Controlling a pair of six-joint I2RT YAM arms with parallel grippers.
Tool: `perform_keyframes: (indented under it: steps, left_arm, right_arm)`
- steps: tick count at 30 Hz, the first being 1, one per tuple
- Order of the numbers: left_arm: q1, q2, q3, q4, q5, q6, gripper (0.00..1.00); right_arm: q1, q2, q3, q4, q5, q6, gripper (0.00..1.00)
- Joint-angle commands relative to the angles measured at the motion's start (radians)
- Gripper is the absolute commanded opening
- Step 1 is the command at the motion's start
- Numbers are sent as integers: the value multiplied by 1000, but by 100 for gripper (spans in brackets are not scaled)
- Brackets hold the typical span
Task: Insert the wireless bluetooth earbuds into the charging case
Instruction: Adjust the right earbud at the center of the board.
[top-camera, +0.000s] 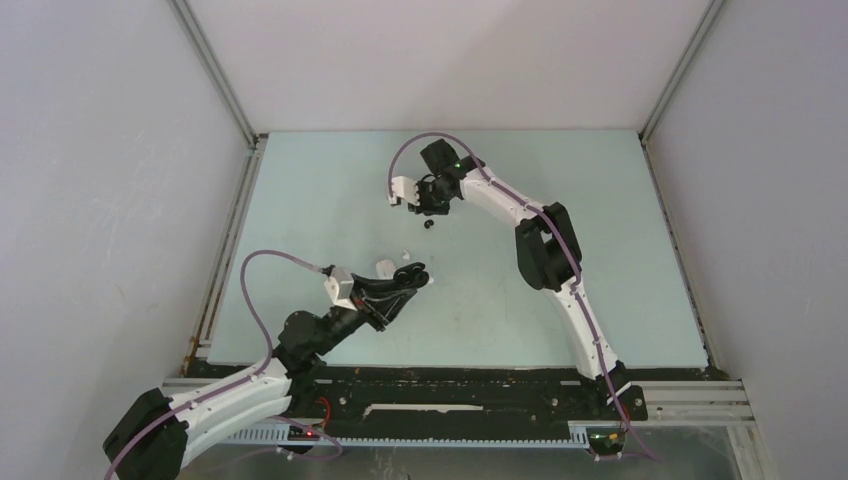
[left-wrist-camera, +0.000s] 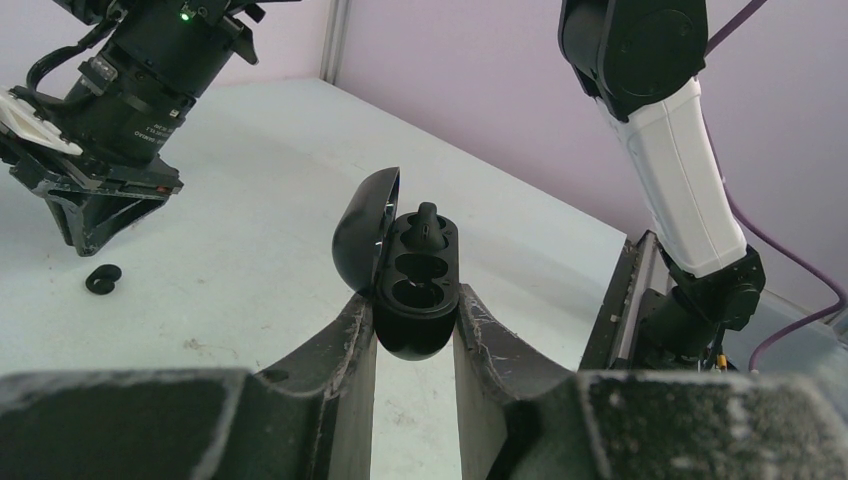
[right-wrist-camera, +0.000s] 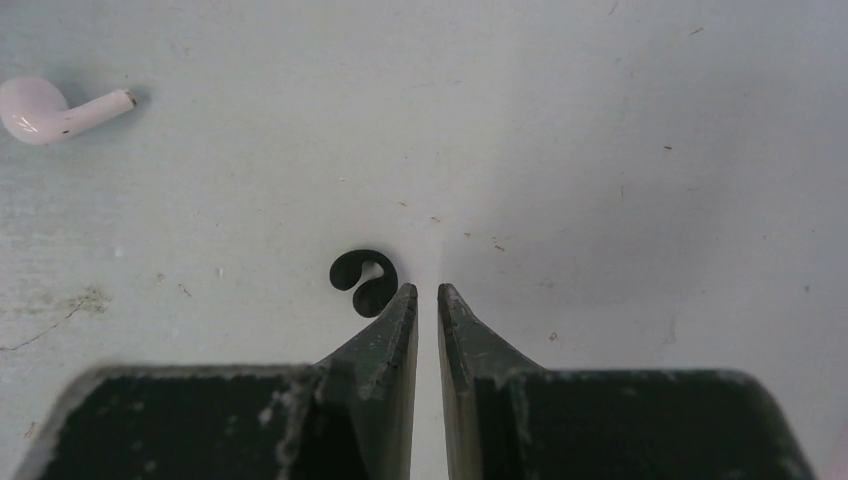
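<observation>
Bench: pale green, scuffed, enclosed by white walls.
Left gripper: jaws grasping open black charging case.
Right gripper: jaws nearly closed, empty.
Black earbud: on bench, beside right jaws.
White earbud: on bench, well apart.

Left gripper: closed on a black charging case.
White earbud: just beyond the left gripper's tips.
White case: beside it.
Right gripper: above black earbud.
</observation>
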Motion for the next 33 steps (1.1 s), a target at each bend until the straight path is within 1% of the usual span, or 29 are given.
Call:
perform_keyframes:
  steps: [1, 16, 24, 33]
  left_arm:
    - [10, 1, -110, 41, 13, 2, 0]
    - [10, 17, -103, 38, 15, 6, 0]
    - [10, 20, -100, 35, 13, 6, 0]
    - [10, 20, -95, 26, 8, 6, 0]
  right_arm:
    - [10, 25, 44, 50, -14, 1, 15]
    - [16, 36, 31, -25, 16, -53, 15]
    - [16, -5, -13, -76, 7, -77, 19]
    - [22, -7, -15, -128, 27, -101, 22]
